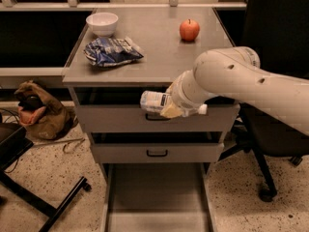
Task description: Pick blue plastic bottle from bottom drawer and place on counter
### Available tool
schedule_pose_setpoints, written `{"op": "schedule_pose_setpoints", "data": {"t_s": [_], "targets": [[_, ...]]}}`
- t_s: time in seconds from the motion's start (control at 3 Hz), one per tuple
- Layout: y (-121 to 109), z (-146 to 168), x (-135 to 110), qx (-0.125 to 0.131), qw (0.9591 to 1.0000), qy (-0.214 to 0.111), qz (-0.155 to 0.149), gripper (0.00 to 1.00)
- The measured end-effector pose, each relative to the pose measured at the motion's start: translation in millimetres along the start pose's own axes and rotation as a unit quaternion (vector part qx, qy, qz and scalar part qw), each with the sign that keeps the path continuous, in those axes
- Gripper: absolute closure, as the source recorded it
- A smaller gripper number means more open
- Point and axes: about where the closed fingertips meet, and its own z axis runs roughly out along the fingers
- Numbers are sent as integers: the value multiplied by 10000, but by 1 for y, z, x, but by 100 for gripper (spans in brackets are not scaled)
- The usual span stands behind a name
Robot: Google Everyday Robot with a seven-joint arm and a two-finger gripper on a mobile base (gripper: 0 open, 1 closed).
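the bottom drawer [154, 197] stands open nearest the camera, its flat floor bare. above it, the gripper [167, 106] is closed on the bottle [151, 101], clamping it around the middle, and holds it on its side in the air in front of the top drawer [111, 119], just below the front edge of the counter [159, 57] and touching neither. on the counter lie a snack bag [112, 51] near the left front, an apple [189, 30] farther back at the right, and a bowl [102, 23] at the left rear.
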Motion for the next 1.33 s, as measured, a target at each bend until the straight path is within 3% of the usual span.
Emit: {"op": "schedule_pose_setpoints", "data": {"t_s": [0.33, 0.67, 1.0, 1.33], "targets": [[4, -4, 1, -147, 9998, 130, -1, 100], [10, -41, 0, -267, 9990, 357, 104, 100], [-2, -90, -15, -54, 9986, 527, -7, 100], [-27, -114, -31, 349, 9976, 517, -316, 100]]}}
